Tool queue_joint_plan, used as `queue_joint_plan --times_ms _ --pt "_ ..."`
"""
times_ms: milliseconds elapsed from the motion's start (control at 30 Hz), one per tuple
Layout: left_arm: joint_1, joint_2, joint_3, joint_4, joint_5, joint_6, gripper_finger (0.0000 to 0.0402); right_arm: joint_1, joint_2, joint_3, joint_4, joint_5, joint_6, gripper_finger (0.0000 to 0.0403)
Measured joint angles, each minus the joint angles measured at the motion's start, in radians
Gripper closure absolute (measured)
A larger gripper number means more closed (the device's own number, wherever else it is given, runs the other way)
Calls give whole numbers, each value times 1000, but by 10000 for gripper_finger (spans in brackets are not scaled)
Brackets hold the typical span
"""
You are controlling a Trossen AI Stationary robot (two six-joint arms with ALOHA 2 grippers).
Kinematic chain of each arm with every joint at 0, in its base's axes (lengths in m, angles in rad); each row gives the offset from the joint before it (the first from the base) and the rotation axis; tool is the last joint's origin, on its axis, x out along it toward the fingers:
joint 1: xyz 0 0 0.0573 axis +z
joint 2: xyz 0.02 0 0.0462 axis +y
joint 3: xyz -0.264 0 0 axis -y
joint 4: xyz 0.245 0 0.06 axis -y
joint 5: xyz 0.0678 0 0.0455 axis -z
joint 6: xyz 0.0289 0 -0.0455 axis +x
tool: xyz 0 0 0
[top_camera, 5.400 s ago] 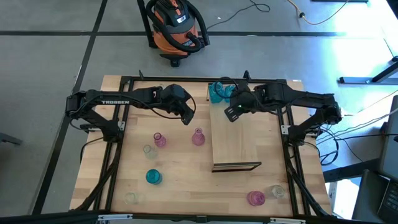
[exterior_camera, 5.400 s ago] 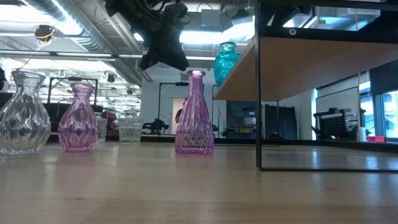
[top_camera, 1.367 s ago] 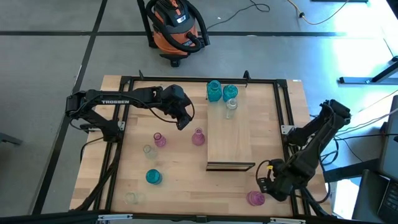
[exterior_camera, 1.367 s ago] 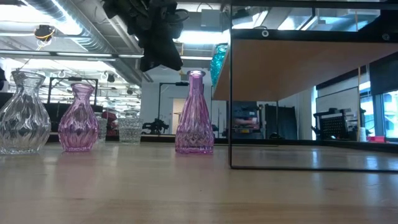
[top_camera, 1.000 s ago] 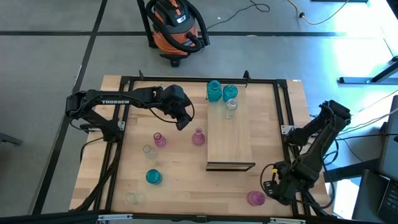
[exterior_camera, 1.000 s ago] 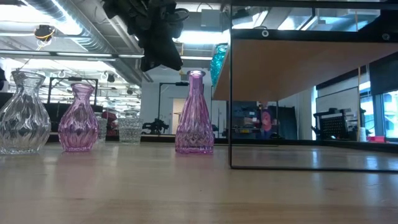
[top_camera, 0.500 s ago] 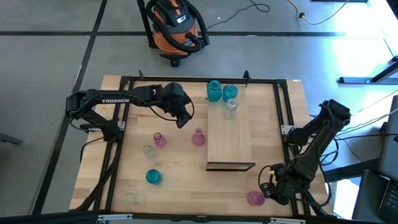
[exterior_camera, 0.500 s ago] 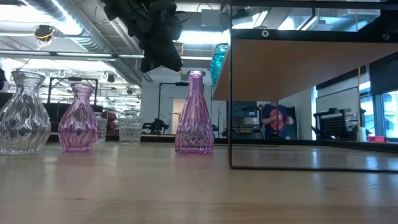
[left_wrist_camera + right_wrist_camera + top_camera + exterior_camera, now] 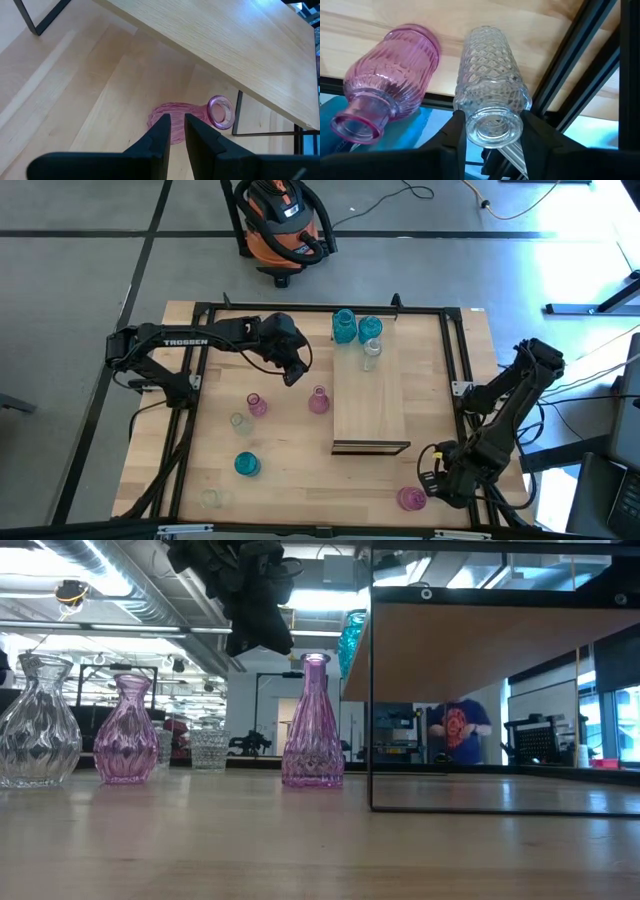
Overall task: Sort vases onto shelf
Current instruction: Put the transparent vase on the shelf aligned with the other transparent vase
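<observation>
Near the table's near right corner my right gripper (image 9: pixel 441 477) is shut on a clear glass vase (image 9: pixel 492 80) that stands next to a pink vase (image 9: pixel 390 82), also seen in the high view (image 9: pixel 411 498). My left gripper (image 9: pixel 173 134) hangs shut and holding nothing above a tall pink vase (image 9: pixel 172 117) left of the shelf (image 9: pixel 370 400). At the shelf's far end stand two teal vases (image 9: pixel 344 326) and one clear vase (image 9: pixel 371 351). More vases stand on the table's left part: pink (image 9: pixel 256 405), clear (image 9: pixel 238 422), teal (image 9: pixel 246 464). My right gripper pinches the clear vase's neck (image 9: pixel 492 116) just below its mouth, one finger (image 9: pixel 456 131) on each side. The fingers come steeply from above. The vase stands upright beside the table's black frame; its foot is hidden by its own body.
The table's black frame rail (image 9: pixel 580 55) runs close by the clear vase. The shelf stands raised on thin black legs (image 9: pixel 371 700). A person (image 9: pixel 462 732) shows in the room behind the table. Bare wood lies between the shelf and the left group of vases.
In the low view a person in the room behind has walked toward the right. My right arm has moved from the shelf down to the near right corner; my left arm and the left group of vases keep their places.
</observation>
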Motion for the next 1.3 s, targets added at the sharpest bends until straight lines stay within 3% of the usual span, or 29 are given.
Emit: queue_joint_plan --times_ms 267,600,967,1300 --pt "0 0 0 0 -1 -1 353 -2 -35 -3 -26 17 -3 290" --pt "0 0 0 0 -3 -1 353 -50 -142 13 -188 18 -43 287" --pt "0 0 0 0 -3 -6 353 -301 -162 218 -560 18 -406 286" --pt "-1 0 0 0 -4 -6 353 -563 -187 323 -557 45 -695 293"
